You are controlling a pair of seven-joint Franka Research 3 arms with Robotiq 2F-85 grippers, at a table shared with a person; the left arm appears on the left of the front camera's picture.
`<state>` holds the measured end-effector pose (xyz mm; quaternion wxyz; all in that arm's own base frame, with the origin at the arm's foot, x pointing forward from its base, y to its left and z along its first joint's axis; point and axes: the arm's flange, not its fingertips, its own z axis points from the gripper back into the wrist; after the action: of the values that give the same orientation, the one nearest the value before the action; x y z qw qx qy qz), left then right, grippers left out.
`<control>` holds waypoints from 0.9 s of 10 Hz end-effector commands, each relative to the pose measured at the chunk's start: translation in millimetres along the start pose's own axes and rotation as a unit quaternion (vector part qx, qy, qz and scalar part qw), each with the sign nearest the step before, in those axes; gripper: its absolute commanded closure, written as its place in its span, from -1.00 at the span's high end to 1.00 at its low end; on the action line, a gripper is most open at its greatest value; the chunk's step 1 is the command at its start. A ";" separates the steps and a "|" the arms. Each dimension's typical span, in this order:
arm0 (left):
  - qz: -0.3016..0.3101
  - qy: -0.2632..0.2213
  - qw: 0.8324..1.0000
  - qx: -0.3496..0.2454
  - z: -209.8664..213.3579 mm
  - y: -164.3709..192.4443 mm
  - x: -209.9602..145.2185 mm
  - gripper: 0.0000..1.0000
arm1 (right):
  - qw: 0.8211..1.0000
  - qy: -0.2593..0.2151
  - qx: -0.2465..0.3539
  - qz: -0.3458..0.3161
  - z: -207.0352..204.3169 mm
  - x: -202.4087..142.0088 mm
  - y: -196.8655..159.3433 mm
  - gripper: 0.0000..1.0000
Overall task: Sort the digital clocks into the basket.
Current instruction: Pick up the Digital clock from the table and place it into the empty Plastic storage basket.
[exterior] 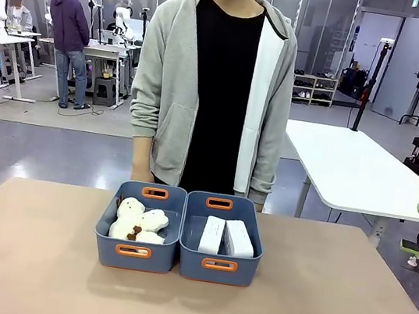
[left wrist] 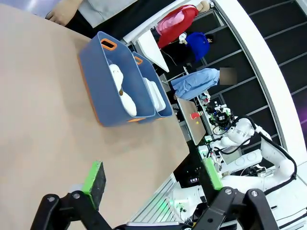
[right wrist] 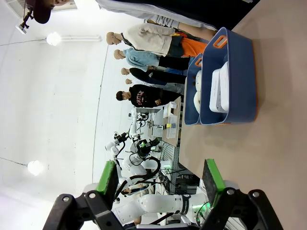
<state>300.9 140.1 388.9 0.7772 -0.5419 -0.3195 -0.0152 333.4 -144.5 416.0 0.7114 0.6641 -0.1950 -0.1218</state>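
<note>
While no writing is legible, both digital clocks [exterior: 227, 237] lie inside the basket [exterior: 218, 266].

Two white digital clocks [exterior: 227, 237] lie side by side, apparently touching, inside the blue-grey basket [exterior: 218, 267].

Tan table [exterior: 21, 255], two blue-grey tubs [exterior: 134, 255] [exterior: 218, 269] touching side by side, mid-table.

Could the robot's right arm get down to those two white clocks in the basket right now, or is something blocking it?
Probably yes. The two digital clocks lie side by side in the open-topped basket, with nothing over them. The right gripper is open and empty, back from the basket, with bare table between. The person's hands stay behind the tubs.
</note>
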 end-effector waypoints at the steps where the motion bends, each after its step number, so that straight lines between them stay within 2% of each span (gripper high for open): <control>1: 0.005 -0.004 1.000 -0.007 1.0 -6.5 2.6 1.00 | 1.000 -0.004 0.003 -0.009 -1.5 0.6 5.0 0.81; 9: 0.005 -0.004 1.000 -0.007 1.0 -6.5 2.6 1.00 | 1.000 -0.004 0.003 -0.009 -1.5 0.6 5.0 0.81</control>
<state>300.9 140.2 389.0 0.7772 -0.5419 -0.3195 -0.0151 333.4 -144.5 416.0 0.7114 0.6641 -0.1950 -0.1218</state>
